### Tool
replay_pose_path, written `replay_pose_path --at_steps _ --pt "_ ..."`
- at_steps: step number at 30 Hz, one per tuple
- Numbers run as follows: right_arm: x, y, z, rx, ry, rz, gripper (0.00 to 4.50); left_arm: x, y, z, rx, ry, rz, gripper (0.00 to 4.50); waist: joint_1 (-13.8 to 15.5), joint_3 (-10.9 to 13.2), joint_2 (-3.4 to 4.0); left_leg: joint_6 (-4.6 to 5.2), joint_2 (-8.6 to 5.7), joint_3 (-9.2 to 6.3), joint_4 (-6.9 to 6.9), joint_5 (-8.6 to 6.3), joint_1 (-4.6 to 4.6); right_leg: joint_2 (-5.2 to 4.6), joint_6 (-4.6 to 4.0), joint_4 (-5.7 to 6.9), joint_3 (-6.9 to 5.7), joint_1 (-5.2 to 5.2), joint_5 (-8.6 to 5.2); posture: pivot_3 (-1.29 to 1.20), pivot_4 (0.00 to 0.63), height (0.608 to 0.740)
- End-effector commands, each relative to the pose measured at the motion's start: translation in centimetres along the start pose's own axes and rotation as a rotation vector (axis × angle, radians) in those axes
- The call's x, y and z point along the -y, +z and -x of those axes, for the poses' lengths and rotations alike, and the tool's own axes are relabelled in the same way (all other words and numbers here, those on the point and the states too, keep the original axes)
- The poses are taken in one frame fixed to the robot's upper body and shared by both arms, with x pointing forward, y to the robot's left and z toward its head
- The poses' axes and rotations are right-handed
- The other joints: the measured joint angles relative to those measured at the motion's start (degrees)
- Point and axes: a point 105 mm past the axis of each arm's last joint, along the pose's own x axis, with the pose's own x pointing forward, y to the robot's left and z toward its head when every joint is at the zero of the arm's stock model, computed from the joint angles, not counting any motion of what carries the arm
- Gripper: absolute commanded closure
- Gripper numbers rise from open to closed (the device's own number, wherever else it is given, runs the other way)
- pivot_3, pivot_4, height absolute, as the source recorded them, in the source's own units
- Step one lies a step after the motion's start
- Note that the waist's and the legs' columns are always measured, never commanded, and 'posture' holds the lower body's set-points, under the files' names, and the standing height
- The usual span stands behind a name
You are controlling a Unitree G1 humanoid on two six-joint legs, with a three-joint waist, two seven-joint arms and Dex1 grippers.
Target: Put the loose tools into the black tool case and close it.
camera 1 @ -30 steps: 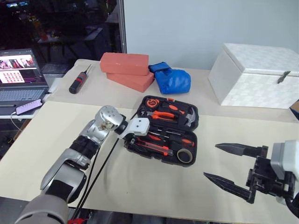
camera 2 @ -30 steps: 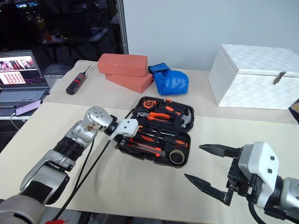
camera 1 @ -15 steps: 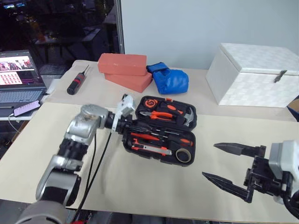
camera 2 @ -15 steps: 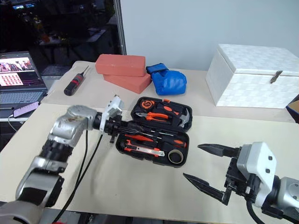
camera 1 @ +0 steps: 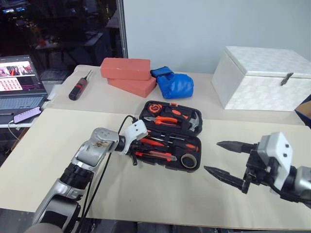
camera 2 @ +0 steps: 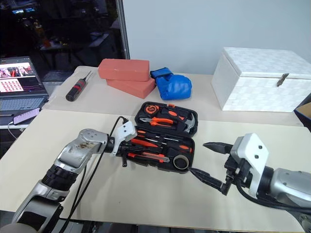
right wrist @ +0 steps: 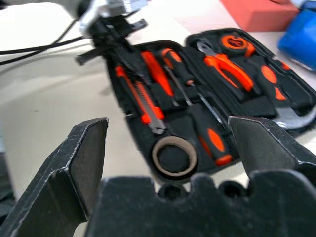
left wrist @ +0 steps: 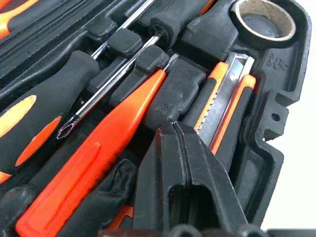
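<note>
Left pincer (left wrist: 183, 148) now closed over case (camera 1: 193, 167)

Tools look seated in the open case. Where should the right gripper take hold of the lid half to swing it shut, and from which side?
Take the lid by its far rim, near the orange latch, reaching over from the white box side. The black tool case lies open flat with its hinge across the middle, so that rim swings furthest. The right gripper stands open; the left gripper is shut over the near half.

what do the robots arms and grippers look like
Both arms are silver-grey metal with black joint sections. The left gripper sits on a white wrist block with black cables trailing along the forearm. The right gripper has long, pointed black fingers on a white housing.
</note>
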Motion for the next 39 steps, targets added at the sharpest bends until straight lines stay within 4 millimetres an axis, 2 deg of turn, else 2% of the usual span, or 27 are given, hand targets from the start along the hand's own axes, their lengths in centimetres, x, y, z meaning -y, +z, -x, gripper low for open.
replay_pose_path --at_steps 1,3,4,6,7,9,11,14,16,18,21,23,26,31,32,35,39 --pt "0.7 0.0 -0.5 0.010 -0.049 0.012 0.00 0.5 -2.4 0.0 -0.060 0.011 0.030 4.48 -0.07 -0.01 0.00 0.00 0.00 0.00 -0.07 0.00 0.01 0.00 -0.02 0.00 0.00 -0.02 -0.02 0.00 0.150 0.740" --pt "1.7 -0.5 -1.6 -0.011 -0.106 0.011 0.00 0.4 1.5 0.9 0.171 0.017 0.040 4.48 -0.37 -0.02 0.01 0.01 0.03 0.00 -0.14 0.00 0.04 0.05 -0.06 0.00 0.00 -0.04 -0.06 0.00 0.150 0.740" --pt "2.5 0.0 -2.5 0.022 -0.150 0.004 0.00 -0.6 3.8 2.5 0.295 0.059 0.064 4.48 -0.36 0.01 0.02 0.01 0.05 0.01 -0.14 0.00 0.01 0.05 -0.06 0.01 0.00 -0.08 -0.06 0.00 0.150 0.740" --pt "4.4 0.2 -4.0 0.043 -0.250 -0.034 0.00 -1.7 5.7 4.6 0.399 0.099 0.122 4.48 -0.50 0.23 -0.29 0.01 0.04 0.00 -0.08 0.01 -0.13 0.06 -0.07 0.09 -0.01 -0.21 -0.03 0.00 0.150 0.740" --pt "5.5 -0.1 -4.7 0.015 -0.310 -0.053 0.00 -2.3 6.1 5.3 0.417 0.122 0.138 4.24 -0.63 0.31 -0.39 0.00 0.04 -0.03 -0.06 0.02 -0.21 0.06 -0.06 0.15 -0.02 -0.29 0.00 0.00 0.150 0.740" --pt "6.5 -1.4 -5.4 -0.088 -0.358 -0.097 0.00 -3.2 6.4 5.7 0.423 0.166 0.192 3.77 -0.66 0.33 -0.34 -0.01 0.02 -0.06 -0.05 0.06 -0.32 0.09 -0.13 0.15 -0.02 -0.42 0.15 0.00 0.150 0.740" --pt "8.6 -2.1 -6.4 -0.180 -0.465 -0.167 0.00 -5.1 6.7 5.7 0.416 0.252 0.246 2.98 -0.46 0.32 -0.31 0.03 -0.04 -0.08 -0.05 0.09 -0.29 0.04 -0.09 0.15 -0.02 -0.32 0.16 0.00 0.150 0.740" --pt "10.6 -1.4 -8.0 -0.197 -0.501 -0.308 0.00 -7.9 6.5 5.1 0.366 0.394 0.294 1.88 -0.22 0.35 -0.26 0.07 -0.15 -0.08 -0.05 0.12 -0.24 -0.01 -0.01 0.09 0.04 -0.24 0.20 0.00 0.150 0.740" --pt "12.3 -1.1 -8.8 -0.215 -0.545 -0.381 0.00 -9.3 7.3 4.5 0.386 0.400 0.359 1.88 -0.10 0.35 -0.26 0.09 -0.12 -0.09 -0.05 0.13 -0.24 0.01 0.28 0.13 0.03 -0.22 0.24 0.00 0.150 0.740" --pt "13.6 -1.3 -9.6 -0.245 -0.561 -0.447 0.00 -10.9 7.1 3.4 0.330 0.418 0.436 1.88 0.12 0.35 -0.26 0.10 -0.14 -0.09 -0.05 0.13 -0.41 0.03 0.46 0.12 0.02 -0.40 0.35 0.00 0.150 0.740" --pt "14.8 -2.0 -10.0 -0.299 -0.581 -0.466 0.00 -12.7 6.6 2.2 0.271 0.476 0.472 1.88 0.58 0.35 -0.25 0.12 -0.20 -0.15 -0.05 0.14 -0.91 0.02 0.20 0.12 -0.02 -0.85 0.59 0.00 0.150 0.740" --pt "15.7 -2.6 -10.6 -0.320 -0.586 -0.506 0.51 -13.8 6.4 1.5 0.264 0.511 0.534 1.85 0.49 0.34 -0.25 0.19 -0.22 -0.15 -0.08 0.08 -1.10 -0.02 0.25 0.08 -0.02 -0.97 0.57 0.00 0.150 0.740" --pt "17.0 -3.9 -11.0 -0.368 -0.618 -0.544 1.42 -14.1 5.9 0.3 0.212 0.520 0.530 2.57 0.38 0.35 -0.24 0.32 -0.31 -0.14 -0.10 -0.03 -1.45 -0.11 0.31 0.07 -0.03 -1.25 0.55 0.00 0.150 0.740" --pt "17.6 -4.7 -11.2 -0.413 -0.626 -0.545 3.12 -13.2 5.2 -1.4 0.153 0.463 0.502 4.36 0.20 0.33 -0.22 0.34 -0.34 -0.15 -0.14 -0.06 -1.70 -0.13 0.39 0.10 -0.06 -1.42 0.61 0.00 0.150 0.740" --pt "17.6 -4.8 -11.3 -0.413 -0.618 -0.548 3.34 -13.2 5.3 -1.5 0.160 0.458 0.505 4.47 0.27 0.34 -0.22 0.34 -0.33 -0.15 -0.14 -0.06 -1.68 -0.13 0.39 0.11 -0.06 -1.40 0.60 0.00 0.150 0.740" --pt "16.9 -4.8 -11.8 -0.398 -0.551 -0.581 4.45 -13.1 5.6 -1.4 0.193 0.432 0.514 4.50 0.34 0.34 -0.22 0.34 -0.35 -0.17 -0.12 -0.06 -1.68 -0.14 0.41 0.09 -0.06 -1.40 0.61 0.00 0.150 0.740" --pt "15.3 -2.8 -13.0 -0.307 -0.423 -0.585 4.45 -12.7 6.0 -0.7 0.232 0.345 0.508 4.50 0.07 0.34 -0.22 0.33 -0.35 -0.20 -0.09 -0.06 -1.66 -0.13 0.41 0.13 -0.06 -1.42 0.62 0.00 0.150 0.740"
